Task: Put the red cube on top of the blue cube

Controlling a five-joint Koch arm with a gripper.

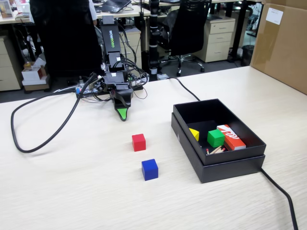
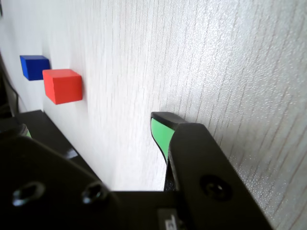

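Office chairs, drawer units and a cardboard carton fill the background behind a pale wood-grain table [image 1: 72, 191]. Largest on it is a black open box [image 1: 230, 167] at the right of the fixed view, holding a green cube [image 1: 215, 138], a yellow piece [image 1: 194, 133] and a red-orange printed box [image 1: 231, 136]. A thick black cable [image 1: 43, 139] loops at the left.

Behind the cubes the Koch arm [image 1: 112, 57] sits folded low, its pincer [image 1: 123, 114] tipped down to the table, holding nothing; both green-tipped jaws show in the wrist view, so I can tell that it is spread wide.

By my reading the task has not begun: the reach toward the red cube [image 1: 138, 142] is the step in hand. It rests flat on the bare table, near the pincer, with the blue cube [image 1: 149, 169] just beyond it, apart and not touching.

Being cubes, neither has a long axis; both sit square, one face toward the fixed camera, slightly turned.

Next, the pincer probably needs to lift, advance and straddle two opposite red faces.
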